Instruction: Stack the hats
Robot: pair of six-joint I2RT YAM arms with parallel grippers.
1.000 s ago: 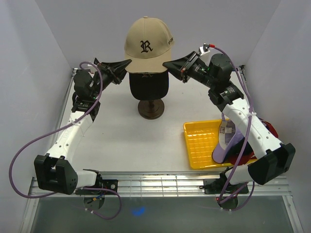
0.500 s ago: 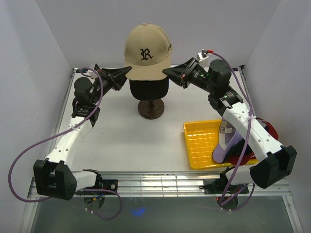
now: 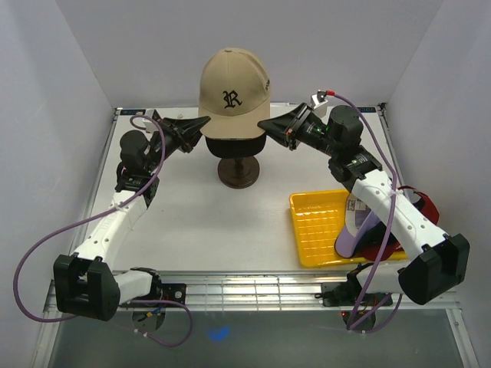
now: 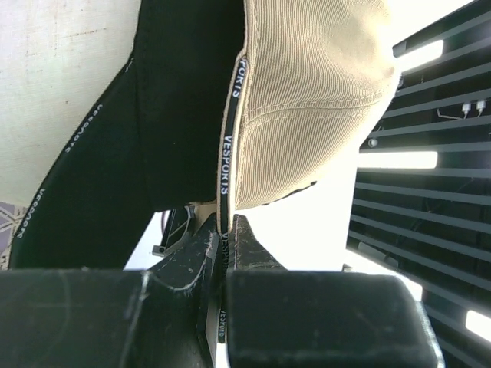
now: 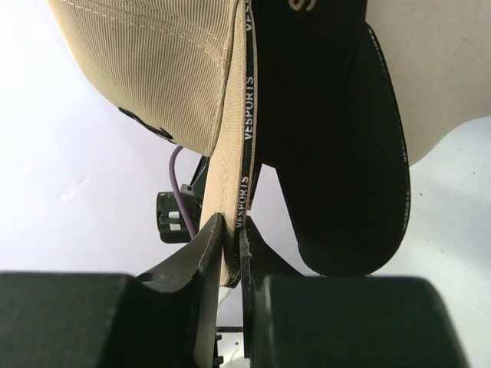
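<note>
1. Nearest us, the two arm bases sit at the front rail, and a purple cable [image 3: 31, 253] loops wide off the left arm.
2. On the right of the worktop [image 3: 199, 207] is the yellow tray [image 3: 314, 222]. A lavender cap [image 3: 357, 230] lies at the tray's right side, and the right arm crosses over it and hides part of it.
3. A red cap [image 3: 424, 202] peeks out from behind that same arm at the tray's far right. Most of it is covered.
4. Past the middle of the worktop stands the dark wooden stand [image 3: 238, 172], carrying the black cap [image 3: 234, 146].
5. The left tool [image 3: 201, 125] comes in from the left, its fingers pressed together on the rim of the tan cap [image 3: 234, 84]. The wrist view shows the lettered edge band clamped between them.
6. The right tool [image 3: 265, 124] mirrors it from the right, pinching the opposite rim of the tan cap, with the band running straight down into its closed fingers.
7. The tan cap, black R facing us, hangs between the two tools directly over the black cap's crown. Its lower edge overlaps the top of the black one, but I cannot tell whether it bears on it.
8. In both wrist views the black cap sits close beside the tan rim.
</note>
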